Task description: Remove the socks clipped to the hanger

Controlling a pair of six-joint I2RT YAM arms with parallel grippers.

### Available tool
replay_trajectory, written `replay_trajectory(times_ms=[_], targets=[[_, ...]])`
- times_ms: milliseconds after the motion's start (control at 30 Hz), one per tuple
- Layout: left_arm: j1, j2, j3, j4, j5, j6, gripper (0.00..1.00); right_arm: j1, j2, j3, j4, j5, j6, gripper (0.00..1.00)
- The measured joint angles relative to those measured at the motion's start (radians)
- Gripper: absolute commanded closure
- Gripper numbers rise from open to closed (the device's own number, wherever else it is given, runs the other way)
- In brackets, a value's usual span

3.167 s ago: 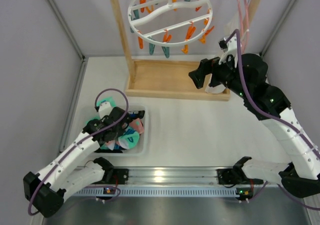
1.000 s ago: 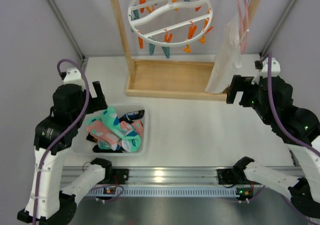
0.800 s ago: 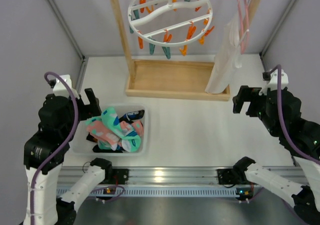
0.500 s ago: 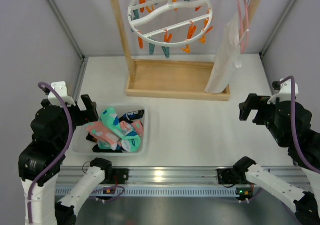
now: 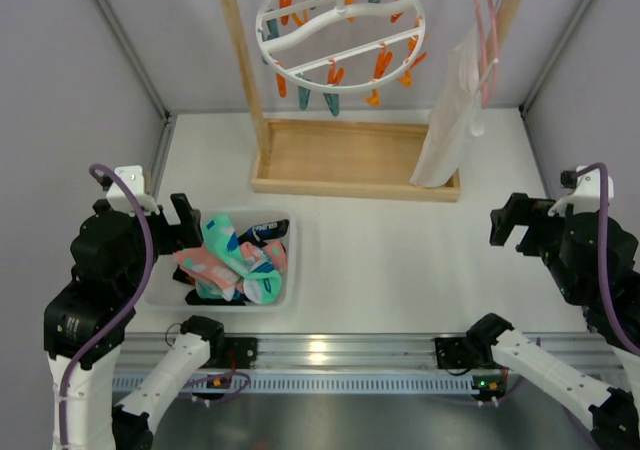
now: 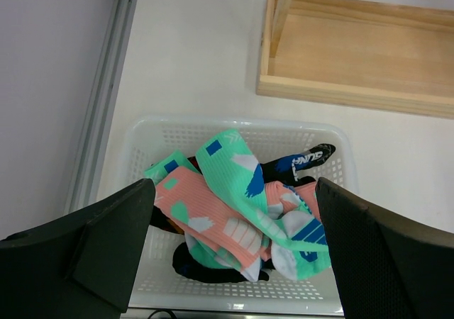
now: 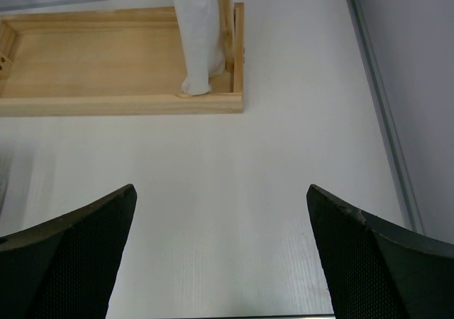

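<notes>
Socks (image 6: 237, 191): all heaped in the white basket (image 6: 234, 125) on the bench (image 5: 400, 260), none on the hanger (image 5: 340, 30), its pegs (image 5: 380, 65) bare; left tool (image 6: 230, 220) and right tool (image 7: 221, 223) spread, empty; we judge removal done, next only parking the arms.

Bright even overhead light, soft faint shadows, sharp focus, rail (image 5: 320, 352) glare.

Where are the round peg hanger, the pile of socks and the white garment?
round peg hanger (image 5: 325, 25), top view, on its wavy white crossbar.
pile of socks (image 6: 230, 170), left wrist view, on the teal-green sock on top.
white garment (image 5: 450, 120), top view, on the middle of the hanging cloth.
</notes>
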Motion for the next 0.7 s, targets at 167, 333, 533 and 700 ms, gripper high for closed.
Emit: replay_trajectory(times_ms=[167,333,533,700], targets=[[0.0,0.0,0.0,0.0,0.0,-0.001,0.02,0.0,-0.005,-0.001,0.003,0.008,-0.003,0.0],[0.0,0.0,0.0,0.0,-0.003,-0.002,0.02,0.0,-0.008,-0.019,0.015,0.01,-0.008,0.01],[0.0,0.0,0.0,0.0,-0.005,-0.004,0.02,0.0,-0.011,-0.032,0.021,0.01,-0.01,0.01],[0.0,0.0,0.0,0.0,-0.009,-0.004,0.02,0.0,-0.017,-0.032,0.025,0.01,-0.011,0.01]])
